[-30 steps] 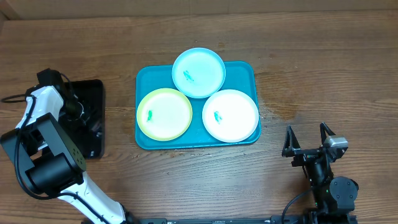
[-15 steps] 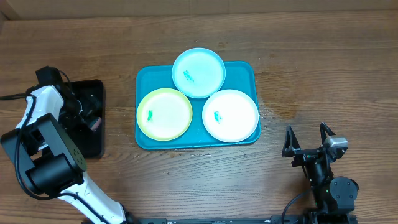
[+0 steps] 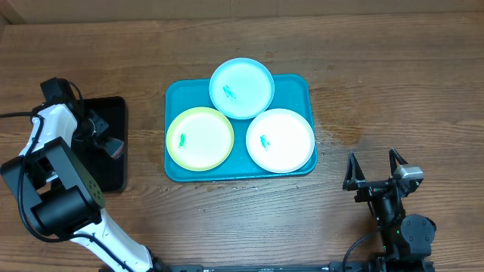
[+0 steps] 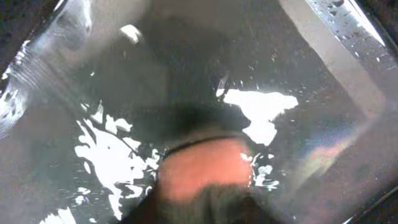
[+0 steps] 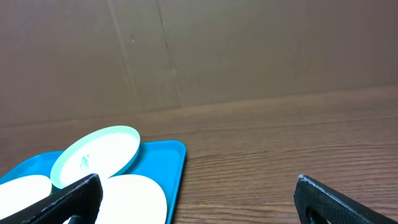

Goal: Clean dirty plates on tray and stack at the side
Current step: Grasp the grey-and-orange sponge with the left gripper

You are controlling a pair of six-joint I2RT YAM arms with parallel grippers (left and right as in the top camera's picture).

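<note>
Three plates lie on the teal tray (image 3: 299,87): a pale cyan one (image 3: 241,88) at the back, a yellow-green one (image 3: 200,138) at front left, a white one (image 3: 280,140) at front right. Each carries a small green smear. My left gripper (image 3: 108,143) hangs over the black tray (image 3: 113,106), far left of the plates, closing on a pink sponge (image 3: 115,149). The left wrist view shows that sponge (image 4: 202,168) as a blur at the jaws. My right gripper (image 3: 373,159) stands open over bare wood, right of the teal tray and nearer the front edge.
The black tray's floor (image 4: 323,93) is wet and glossy with white glints. In the right wrist view the cyan plate (image 5: 93,155), the white plate (image 5: 134,199) and the teal tray's corner (image 5: 168,162) lie ahead to the left. A brown wall closes the far side.
Over the black tray the left gripper has been closing on the pink sponge, which now shows beside it. The right arm and the plates have not moved.
</note>
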